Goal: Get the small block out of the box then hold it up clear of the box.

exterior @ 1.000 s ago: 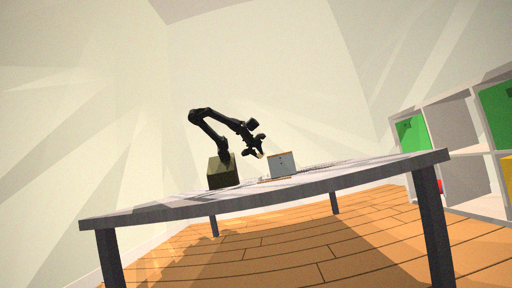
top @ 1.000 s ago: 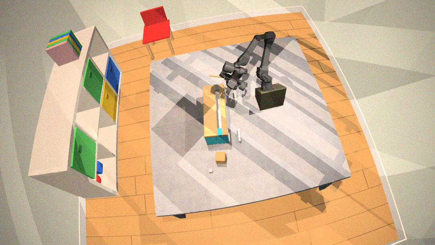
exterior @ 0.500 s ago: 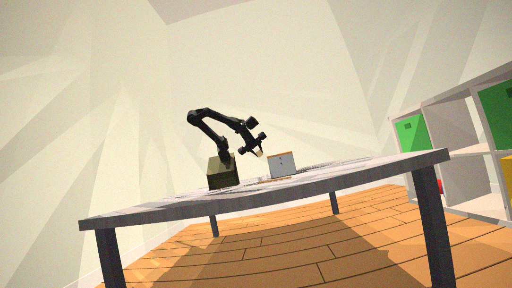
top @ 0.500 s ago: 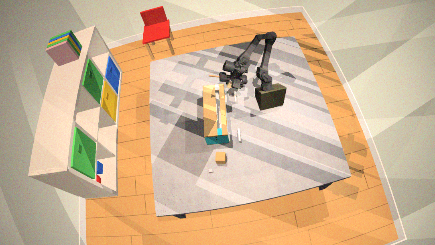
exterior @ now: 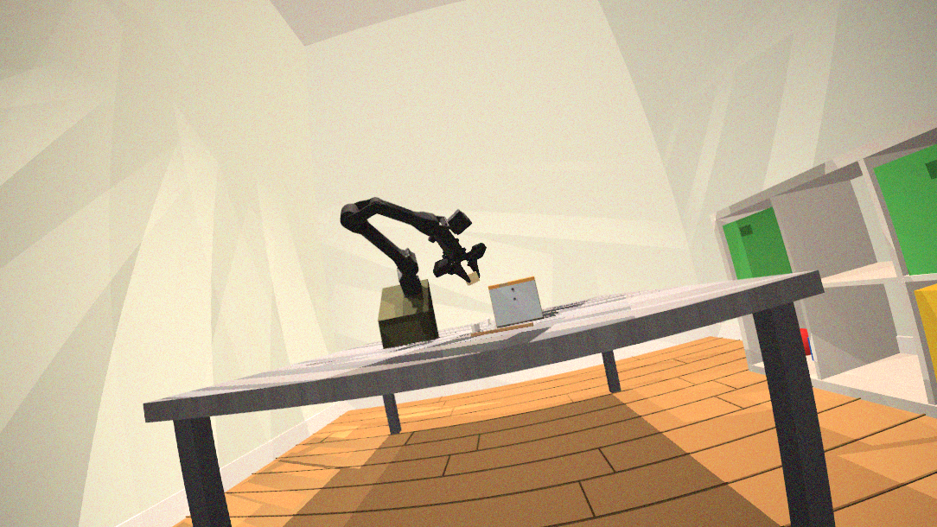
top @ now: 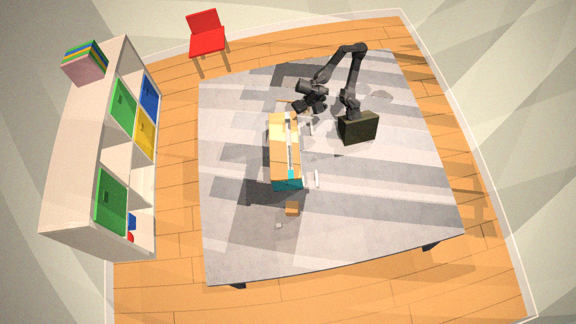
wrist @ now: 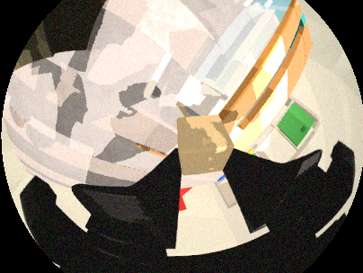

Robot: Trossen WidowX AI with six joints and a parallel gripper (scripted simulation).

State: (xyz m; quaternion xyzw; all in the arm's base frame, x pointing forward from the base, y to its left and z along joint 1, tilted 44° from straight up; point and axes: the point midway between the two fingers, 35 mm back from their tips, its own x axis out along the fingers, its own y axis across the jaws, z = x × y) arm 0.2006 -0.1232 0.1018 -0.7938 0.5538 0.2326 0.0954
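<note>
My gripper (top: 307, 109) (exterior: 472, 275) (wrist: 199, 150) is shut on a small tan block (exterior: 474, 278) (wrist: 201, 143), which sits between its two fingertips. The block is off the table, at about the height of the box's top in the exterior view. The box (top: 278, 148) (exterior: 516, 304), with an orange top and a teal end, stands upright on the table (top: 362, 217). The gripper is near the box's far end in the top view. The exterior view shows a narrow gap between block and box. The arm partly hides the block in the top view.
A thin orange stick (top: 284, 100) (wrist: 150, 149) lies beyond the box. White bars (top: 316, 178) (top: 311, 126) lie on the robot's side of it. An orange block (top: 291, 208) and a small white cube (top: 279, 225) lie past its teal end.
</note>
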